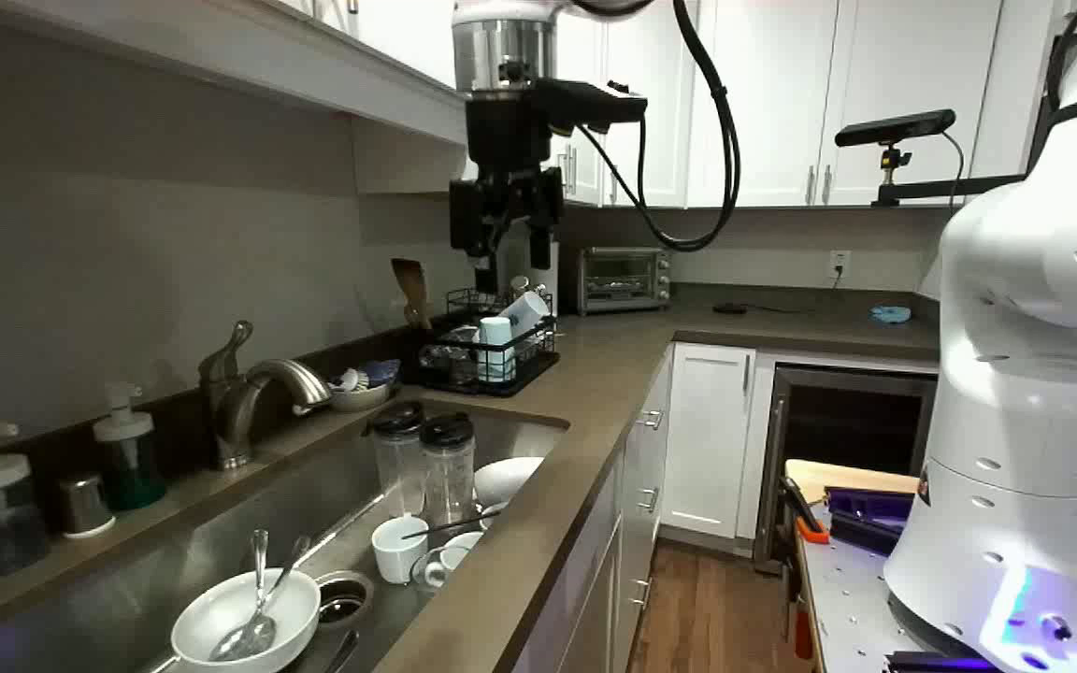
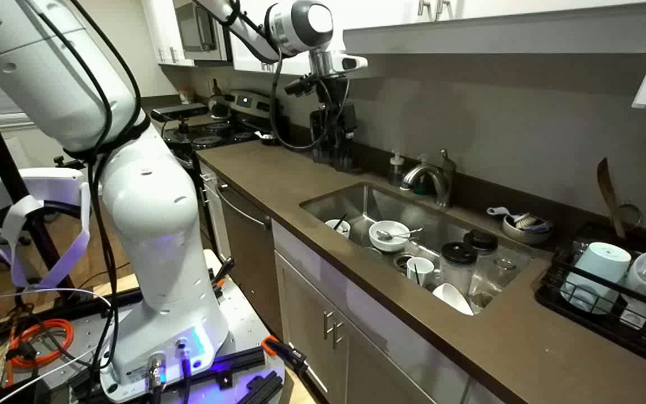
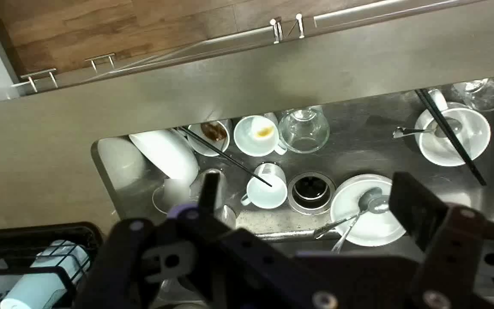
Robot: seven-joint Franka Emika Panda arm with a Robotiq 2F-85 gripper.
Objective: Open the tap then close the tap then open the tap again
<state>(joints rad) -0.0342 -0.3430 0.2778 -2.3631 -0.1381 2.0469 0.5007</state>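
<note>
The tap (image 1: 244, 397) stands between the sink (image 1: 230, 528) and the wall (image 1: 90, 215), near the middle of the sink's long side. It is silvery brushed metal, pale where light catches its curves and dark grey elsewhere. A ringed foot (image 1: 235, 460) carries the stout body (image 1: 233, 428); from that the spout (image 1: 291, 374) rises in a low arch, swells a little towards its end and turns down over the sink. The lever (image 1: 228, 348) tilts up above the body, thick at its root and slim before a rounded tip; in both exterior views it is the tap's highest part.

The black gripper (image 1: 512, 265) points down, higher than the sink and apart from the tap. Its fingers (image 3: 416, 210) stand wide apart in the wrist view, with the sink in sight beyond them.

Pump bottles (image 1: 132, 458) stand just beside the sink, on the same side as the tap. In the sink are a bowl (image 3: 380, 229) with spoons (image 3: 378, 204), mugs (image 3: 266, 195) and two lidded cups (image 1: 448, 472). The rack (image 1: 538, 372), holding pale cups (image 1: 495, 332), stands past one end of the sink.
</note>
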